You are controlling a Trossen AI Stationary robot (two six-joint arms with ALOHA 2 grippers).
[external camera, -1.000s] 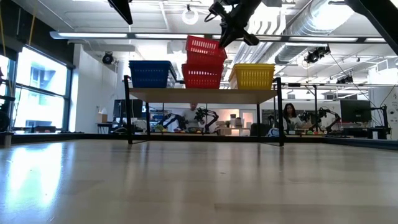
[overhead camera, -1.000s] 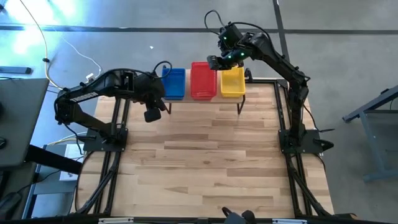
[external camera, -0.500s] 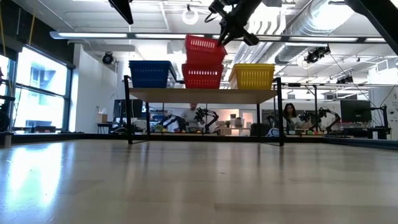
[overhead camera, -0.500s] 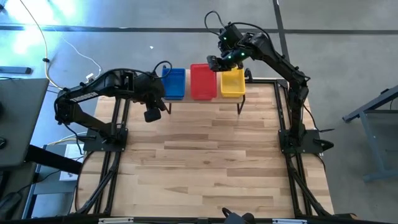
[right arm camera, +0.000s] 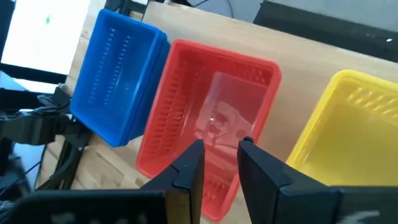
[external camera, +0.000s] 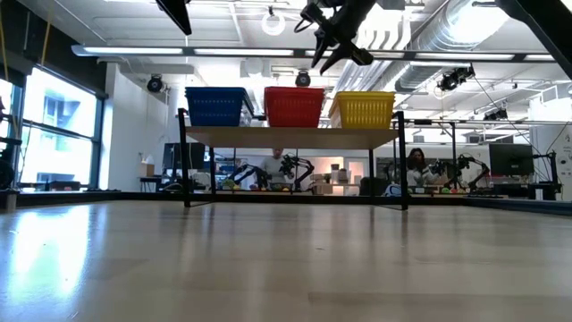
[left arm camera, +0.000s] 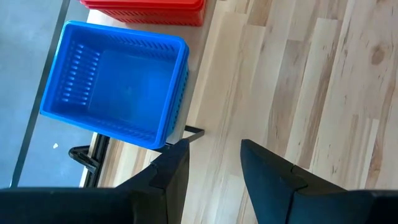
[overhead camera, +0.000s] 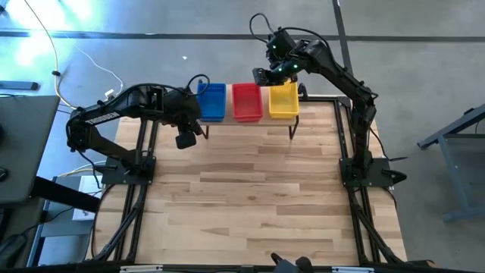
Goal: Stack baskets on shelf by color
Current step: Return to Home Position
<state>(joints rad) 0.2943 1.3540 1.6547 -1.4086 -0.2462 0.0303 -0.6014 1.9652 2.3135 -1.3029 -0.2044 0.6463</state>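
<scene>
Three stacks of baskets stand side by side on the shelf (external camera: pixel 290 136) at the table's far edge: blue (overhead camera: pixel 211 102) on the left, red (overhead camera: pixel 247 102) in the middle, yellow (overhead camera: pixel 283 100) on the right. In the low view the blue (external camera: pixel 217 105), red (external camera: pixel 293 105) and yellow (external camera: pixel 364 108) stacks sit level on the board. My right gripper (right arm camera: pixel 219 155) hangs open above the red stack (right arm camera: pixel 208 118), clear of it, with nothing between its fingers. My left gripper (left arm camera: pixel 214 155) is open over the table, just near of the blue stack (left arm camera: pixel 118 87).
The shelf stands on thin black legs (external camera: pixel 185 170) with open room beneath it. The wide wooden tabletop (overhead camera: pixel 250 189) lies before the shelf. Black frame rails (overhead camera: pixel 140 174) run along the table's left and right sides. People and benches show in the room behind.
My right gripper has opened and let go of the top red basket. That basket, held tilted above the red stack, has dropped and now sits nested and level in the stack. The right arm itself has stayed in place.
</scene>
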